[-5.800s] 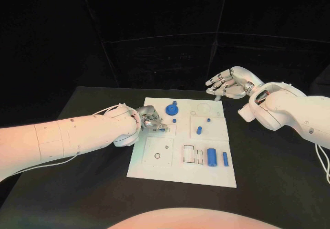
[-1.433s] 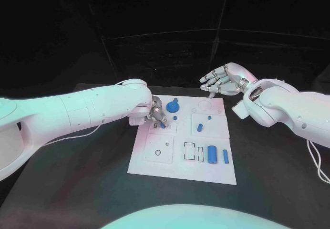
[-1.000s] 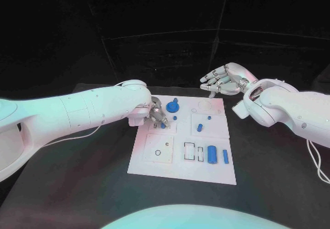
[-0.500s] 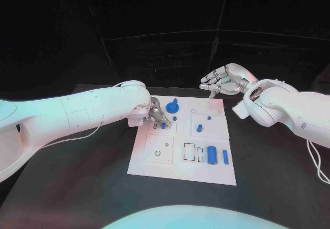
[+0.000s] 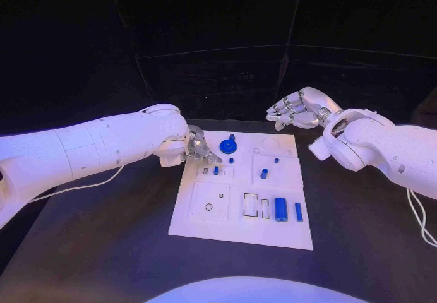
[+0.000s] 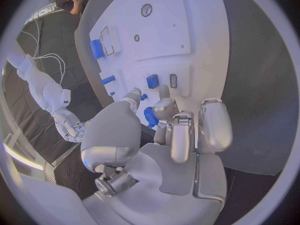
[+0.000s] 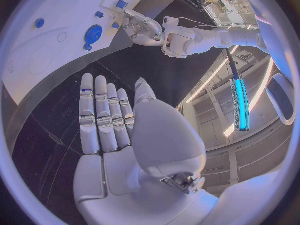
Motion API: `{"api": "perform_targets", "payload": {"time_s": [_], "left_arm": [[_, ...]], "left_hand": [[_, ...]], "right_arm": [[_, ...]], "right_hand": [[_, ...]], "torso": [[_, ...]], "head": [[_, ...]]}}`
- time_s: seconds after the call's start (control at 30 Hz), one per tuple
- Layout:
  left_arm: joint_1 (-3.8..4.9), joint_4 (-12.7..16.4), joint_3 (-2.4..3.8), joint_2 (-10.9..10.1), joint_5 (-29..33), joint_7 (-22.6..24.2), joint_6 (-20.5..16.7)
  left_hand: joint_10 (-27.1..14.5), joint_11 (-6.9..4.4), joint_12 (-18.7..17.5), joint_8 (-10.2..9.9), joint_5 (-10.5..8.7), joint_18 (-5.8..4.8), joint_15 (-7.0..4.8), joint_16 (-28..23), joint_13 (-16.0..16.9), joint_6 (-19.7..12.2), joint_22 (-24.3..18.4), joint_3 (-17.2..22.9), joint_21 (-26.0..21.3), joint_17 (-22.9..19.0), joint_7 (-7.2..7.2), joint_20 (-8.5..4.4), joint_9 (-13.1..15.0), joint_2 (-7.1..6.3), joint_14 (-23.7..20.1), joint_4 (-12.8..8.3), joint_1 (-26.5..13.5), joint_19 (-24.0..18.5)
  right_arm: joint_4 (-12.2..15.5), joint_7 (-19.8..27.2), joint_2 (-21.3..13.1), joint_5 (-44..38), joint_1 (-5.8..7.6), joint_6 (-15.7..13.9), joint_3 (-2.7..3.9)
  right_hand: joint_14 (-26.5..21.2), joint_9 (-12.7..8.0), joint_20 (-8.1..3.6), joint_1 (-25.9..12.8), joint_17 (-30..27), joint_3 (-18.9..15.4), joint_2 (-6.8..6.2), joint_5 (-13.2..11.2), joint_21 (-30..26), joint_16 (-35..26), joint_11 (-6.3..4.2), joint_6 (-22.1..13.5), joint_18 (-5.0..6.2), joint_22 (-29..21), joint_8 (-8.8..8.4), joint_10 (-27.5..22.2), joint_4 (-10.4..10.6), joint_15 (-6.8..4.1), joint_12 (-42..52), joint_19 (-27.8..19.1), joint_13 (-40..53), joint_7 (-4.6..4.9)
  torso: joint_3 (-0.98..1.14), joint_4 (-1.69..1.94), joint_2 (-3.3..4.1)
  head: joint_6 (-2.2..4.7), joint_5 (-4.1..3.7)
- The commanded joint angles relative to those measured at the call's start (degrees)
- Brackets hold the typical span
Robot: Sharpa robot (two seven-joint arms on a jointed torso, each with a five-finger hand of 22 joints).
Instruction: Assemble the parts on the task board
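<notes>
2 white arms reach over the black table, 1 from each side of the white task board. The left hand hovers at the board's far left corner, fingers curled downward and apart from the pieces; it grasps nothing that can be seen, and the left wrist view shows its fingertips just above the board with nothing between them. Just beyond those fingertips stands a small blue peg in its seat, with a second, smaller blue piece beside it. A round blue knob sits close to the left hand on its inner side. Farther from that hand, toward the robot, lie a blue cylinder and a slim blue bar, side by side, next to 2 rectangular slots. The right hand hangs past the board's far right corner, well clear of it, fingers partly curled and together, palm bare, holding nothing.
</notes>
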Motion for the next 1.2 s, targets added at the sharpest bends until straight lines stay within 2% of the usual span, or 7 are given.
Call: {"api": "perform_targets", "payload": {"time_s": [0.03,0.23,0.33,0.53,0.87,1.07,1.2], "left_arm": [[1.18,0.6,0.26,-1.2,4.0,2.8,1.5],[3.38,-1.3,0.69,-2.3,5.6,5.7,3.0],[3.92,-3.6,0.86,-1.6,5.8,5.8,4.1],[4.25,-8.2,0.91,0.8,4.2,5.8,6.6],[2.93,-17.2,0.81,5.7,1.1,6.6,9.7],[1.96,-20.4,0.78,7.9,-2.0,7.7,9.2],[1.72,-21.8,0.78,8.8,-4.1,8.3,8.9]], "left_hand": [[-2.9,0.78,-3.9,-1.6,-0.22,1.14,0.72,0.1,-4.3,-1.8,-1.6,-0.7,-1.4,14.9,0.88,0.29,-0.9,0.34,6.0,0.1,1.2,-1.0],[-4.6,1.97,-5.8,-4.7,-0.22,1.75,1.78,-1.1,-6.2,-4.2,-4.9,-1.6,-4.1,13.0,2.27,1.2,-2.8,1.78,5.4,-0.1,4.5,-2.7],[-3.5,2.31,-4.1,-5.4,-0.22,1.73,2.13,-0.8,-4.7,-3.0,-4.3,-3.4,-3.8,13.5,2.59,1.84,-3.8,2.72,5.6,0.7,5.5,-2.3],[-3.5,2.33,-3.8,-6.2,-0.24,1.8,2.19,-0.7,-4.6,-2.3,-4.1,-6.4,-3.8,13.6,2.61,2.12,-4.7,3.11,5.6,3.6,4.3,-2.0],[-3.3,2.27,-3.2,-6.5,-0.23,1.71,2.14,-0.5,-4.2,-1.4,-3.5,-8.3,-3.5,14.0,2.51,2.16,-5.3,3.74,5.7,4.6,6.0,-1.7],[-3.1,2.25,-2.9,-6.6,-0.23,1.65,2.12,-0.4,-3.9,-1.2,-3.3,-8.8,-3.3,14.1,2.49,2.15,-5.5,4.09,5.8,4.6,6.8,-1.5],[-2.9,2.19,-2.5,-6.6,-0.22,1.56,2.08,-0.2,-3.6,-0.9,-2.8,-9.3,-2.9,14.5,2.41,2.13,-5.6,4.34,5.9,4.7,7.2,-1.2]], "right_arm": [[-0.4,2.6,0.0,1.4,0.11,2.0,0.03],[-1.4,4.0,0.2,5.7,0.1,3.6,0.02],[-1.7,4.3,0.4,6.7,0.1,3.9,0.01],[-1.5,4.5,0.7,7.3,0.08,4.1,0.0],[-1.2,4.4,1.1,7.5,0.0,4.0,-0.02],[-1.3,4.4,1.3,7.5,-0.06,4.2,-0.02],[-1.4,4.4,1.3,7.5,-0.09,4.1,-0.02]], "right_hand": [[0.0,-0.1,-0.16,1.5,-1.6,0.4,0.14,-0.2,-0.6,-1.1,-0.14,0.6,0.29,-0.4,-0.59,0.8,-0.8,0.05,-1.0,-0.1,-0.1,-0.06],[1.1,-0.1,-0.14,2.6,-4.8,0.3,-0.39,1.1,-1.7,-2.7,0.01,1.0,0.29,-1.2,-2.28,1.6,-1.4,0.17,-3.4,0.5,-0.1,0.1],[1.3,-0.1,-0.05,2.6,-5.8,0.2,-0.47,1.3,-2.1,-3.0,0.26,1.0,0.27,-1.4,-2.9,1.6,-1.5,0.33,-4.2,0.7,-0.1,0.53],[1.2,-0.1,0.11,2.6,-6.9,0.1,-0.52,1.9,-2.6,-3.1,0.66,0.8,0.26,-1.5,-3.55,1.4,-1.6,0.59,-5.0,0.7,-0.1,1.11],[1.3,-0.1,0.13,3.0,-7.8,0.3,-0.52,2.6,-2.9,-3.0,0.7,1.0,0.29,-1.6,-3.93,1.5,-2.0,0.61,-5.5,0.9,-0.1,1.18],[1.4,0.0,0.19,2.4,-8.7,0.0,-0.82,3.5,-3.2,-3.0,0.81,1.1,0.28,-1.6,-4.29,1.7,-1.9,0.69,-5.9,1.1,0.0,1.31],[1.5,0.0,0.19,2.3,-8.8,0.0,-0.82,3.7,-3.2,-3.0,0.82,1.1,0.28,-1.6,-4.34,1.7,-1.9,0.69,-6.0,1.1,0.0,1.33]], "torso": [[0.03,0.1,0.0],[-0.04,0.22,-0.04],[0.03,-0.14,0.11],[0.1,-0.29,0.22],[-0.06,-0.23,0.44],[-0.14,-0.31,0.44],[-0.02,-0.33,0.35]], "head": [[0.46,-0.01],[1.0,0.1],[1.27,0.52],[1.09,0.59],[0.94,0.7],[0.83,0.83],[0.78,0.95]]}}
